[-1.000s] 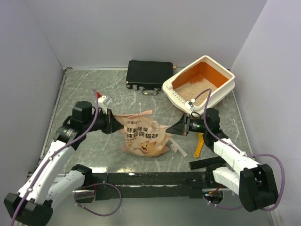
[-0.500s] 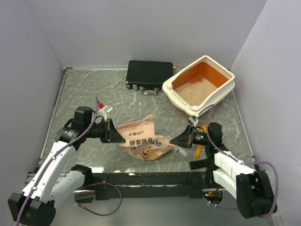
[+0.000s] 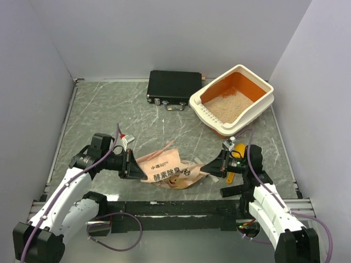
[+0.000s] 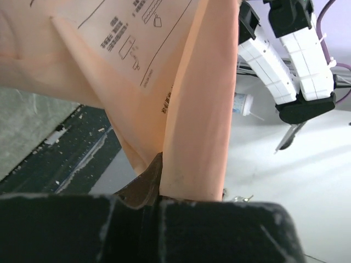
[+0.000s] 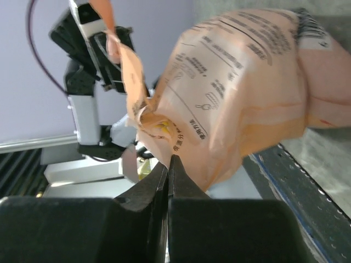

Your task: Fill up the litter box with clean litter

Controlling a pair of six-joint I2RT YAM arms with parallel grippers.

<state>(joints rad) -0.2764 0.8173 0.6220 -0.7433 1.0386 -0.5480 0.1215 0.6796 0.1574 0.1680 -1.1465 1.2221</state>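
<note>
Orange-brown paper of the bag point(image 3: 170, 171) was pinched at both ends. My left fingers point(image 3: 137, 170) were pressed together on its left edge, and my right fingers point(image 3: 208, 165) were pressed together on a fold at its right edge. In both wrist views the paper ran straight into the closed tips, so nothing else was in the grip. I held it from two sides because such a soft bag folds and spills if only one side is lifted, and with two grips the mouth can be steered. The bag hung low between my arms, near the front edge of the table point(image 3: 104, 109). It looked rather flat, so I judged that little was left inside, though I could not see into it.

The litter box point(image 3: 267, 92) stood at the far right corner of the table, well apart from the bag, with its slotted end toward me. Beige litter point(image 3: 227, 106) covered part of its orange floor, more at the near end. A black case point(image 3: 173, 86) lay just beside it on the left, and a yellow scoop point(image 3: 232, 175) lay under my right arm. To my judgement the filling was partly done.
</note>
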